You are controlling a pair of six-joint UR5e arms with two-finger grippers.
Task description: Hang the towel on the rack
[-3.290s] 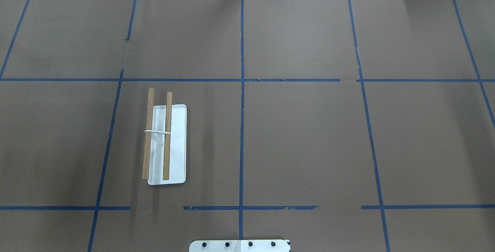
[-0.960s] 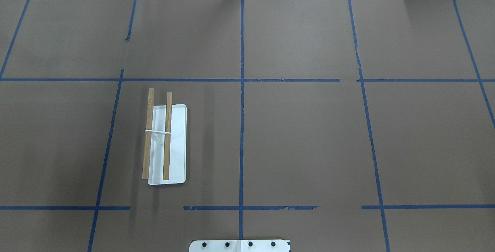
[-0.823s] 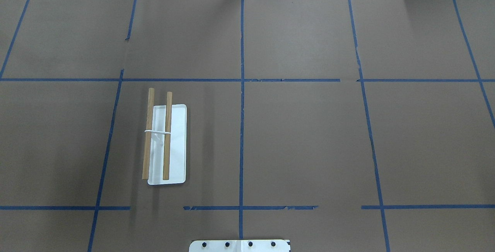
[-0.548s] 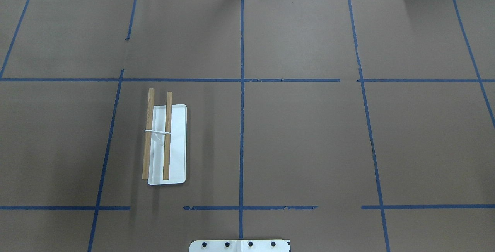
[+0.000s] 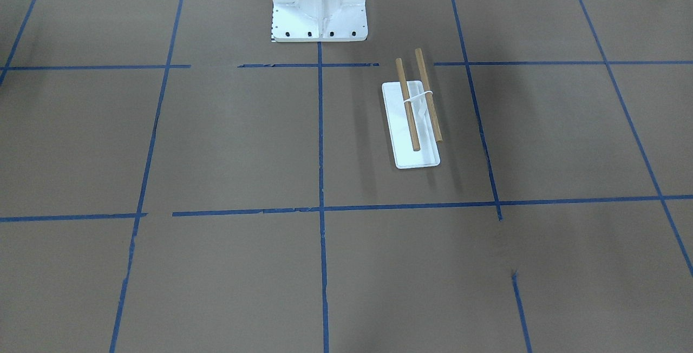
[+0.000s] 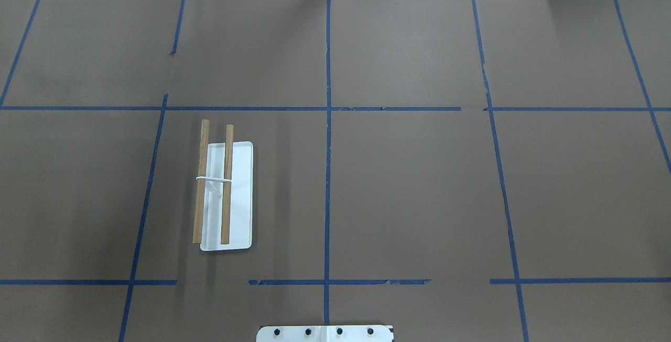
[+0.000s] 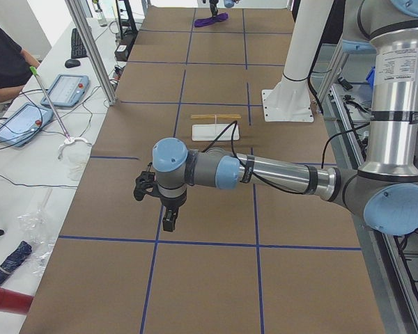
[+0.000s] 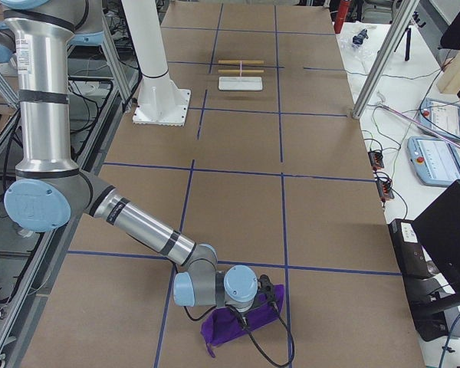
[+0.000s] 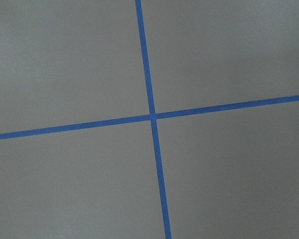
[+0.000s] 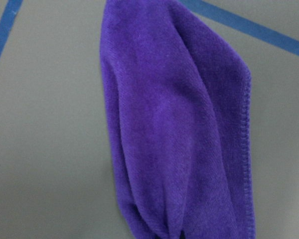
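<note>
table (image 6: 419,184): brown paper, blue tape grid.
R arm (image 8: 138,226): ext-right view, lower left; forearm stretched low over table, wrist low at bottom centre.
L arm (image 7: 279,174): ext-left view, centre; forearm level across table, wrist bent, tool pts down over a tape cross (image 7: 157,241).
towel (image 8: 228,326): purple, bunched, on table at bottom centre of ext-right view; long axis lower left to upper right.
rack (image 6: 238,200): overhead centre-left, standing; dowels (image 6: 227,184) run top-to-bottom of frame.
R gripper (image 8: 265,297): at towel's upper-right end; nearly shut, closing on it; wrist cam shows cloth, paper and tape.
L gripper (image 7: 168,220): over bare paper; jaws' state, can't tell.
key relation: towel right at R gripper, rack well apart at top of same view; R arm nearer towel, L arm nearer rack.
step (est.): towel pickup; hanging not begun.
</note>
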